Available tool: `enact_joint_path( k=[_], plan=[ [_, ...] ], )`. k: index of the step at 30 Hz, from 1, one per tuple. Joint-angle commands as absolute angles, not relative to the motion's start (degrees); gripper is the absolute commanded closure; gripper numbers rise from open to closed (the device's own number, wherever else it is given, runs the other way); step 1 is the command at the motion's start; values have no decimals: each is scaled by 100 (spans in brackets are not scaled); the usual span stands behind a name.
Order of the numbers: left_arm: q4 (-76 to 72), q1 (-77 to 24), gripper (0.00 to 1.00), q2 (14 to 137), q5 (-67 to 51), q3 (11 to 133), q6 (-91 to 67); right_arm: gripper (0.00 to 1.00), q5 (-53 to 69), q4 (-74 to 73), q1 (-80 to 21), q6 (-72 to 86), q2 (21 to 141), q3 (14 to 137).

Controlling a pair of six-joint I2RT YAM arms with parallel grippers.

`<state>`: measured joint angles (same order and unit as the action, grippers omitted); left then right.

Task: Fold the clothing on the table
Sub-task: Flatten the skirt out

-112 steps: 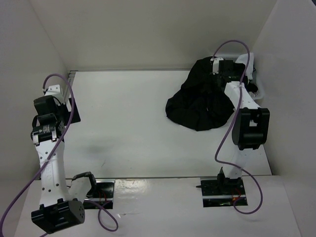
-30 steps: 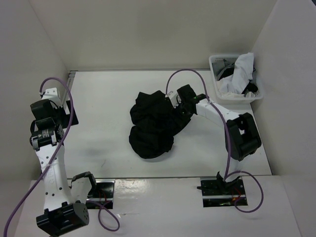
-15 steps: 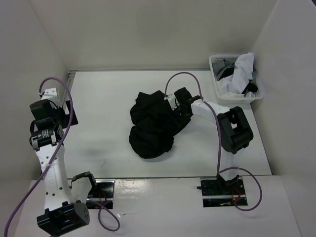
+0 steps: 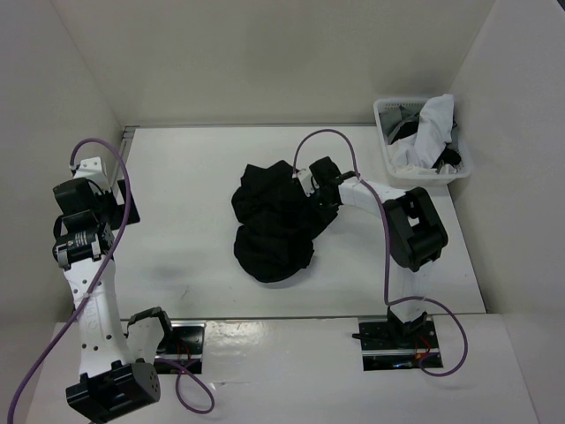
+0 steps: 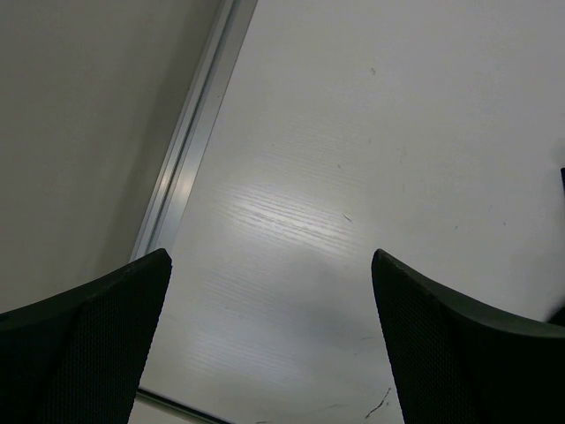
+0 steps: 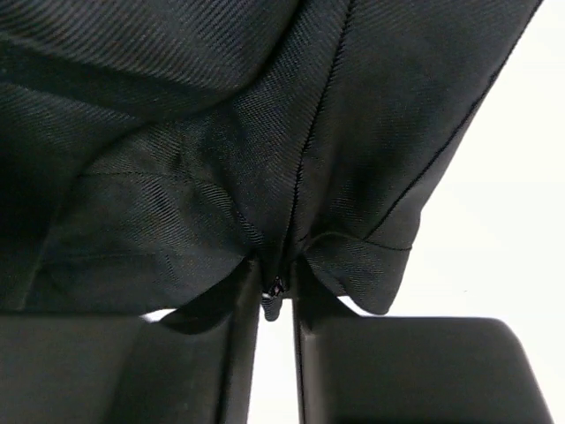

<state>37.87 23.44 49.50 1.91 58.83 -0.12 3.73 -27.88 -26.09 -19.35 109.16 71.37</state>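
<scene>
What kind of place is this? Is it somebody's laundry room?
Probably a robot test booth, not a home: plain white walls box in a white table, a left arm and right arm with purple cables are bolted at its edge, and a basket holds clothes.

Plain white walls close in three sides: the far wall [image 4: 291,62], the left wall [image 4: 44,106] and the right wall [image 4: 521,132], all bare and matte. Soft, even light falls from above. The white table [image 4: 194,177] spans between them, with a thin metal rail [image 5: 190,141] along its left edge. A white plastic basket [image 4: 385,113] sits in the far right corner.
</scene>
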Motion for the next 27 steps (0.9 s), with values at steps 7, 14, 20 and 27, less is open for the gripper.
enact_joint_path(
  k=[7, 14, 20, 27],
  plan=[
    [3595, 2382, 0, 4860, 35, 5889, 97, 91, 115, -2944, -2593, -1960, 10742, 7602],
    [3595, 2382, 0, 4860, 35, 5889, 97, 82, -70, -3366, -2593, -2074, 10310, 8226],
    [3595, 2382, 0, 4860, -18, 5889, 97, 81, -175, -3357, -2593, -2074, 10362, 8122],
    [3595, 2382, 0, 4860, -70, 5889, 97, 76, -228, -3305, -2593, -2013, 10424, 7946]
  ],
)
